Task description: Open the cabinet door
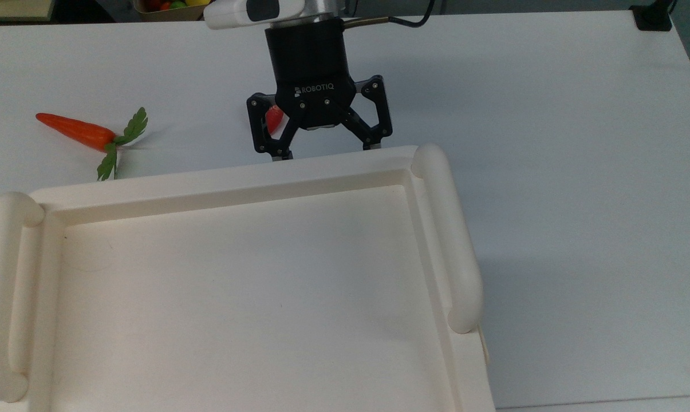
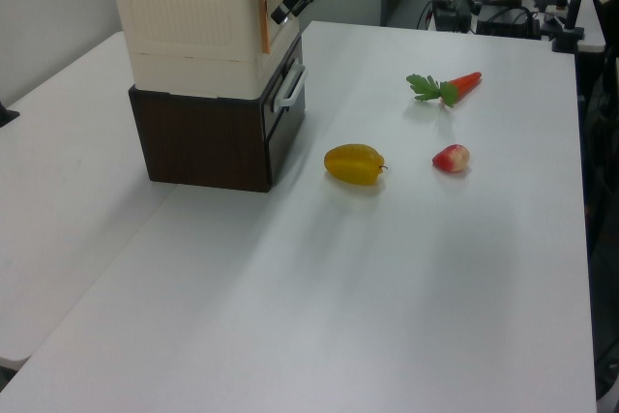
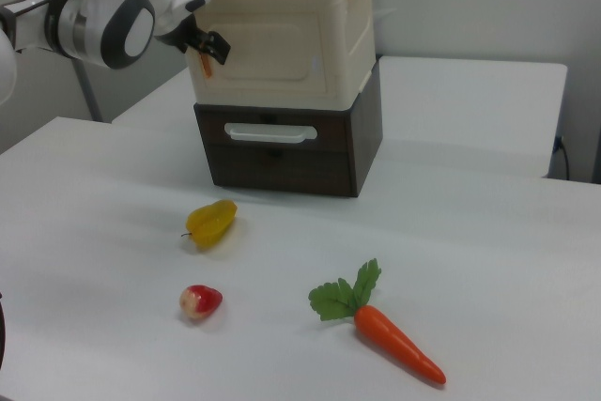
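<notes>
Cream door [image 3: 272, 49] on the cabinet's [image 2: 184, 36] upper front, shut flush, directly above the cabinet's dark drawer [image 3: 282, 164]. Jaws spread wide, holding nothing, poised just in front of the cabinet near the door's edge at the right view's left, tips dipping below the cabinet's top rim in the top view. Door straight ahead of the jaws, very close (contact not clear). Handle hard to make out; probably upright along that same edge, so best straddled sideways. Next, likely: ease in, pinch, pull away from the cabinet.
</notes>
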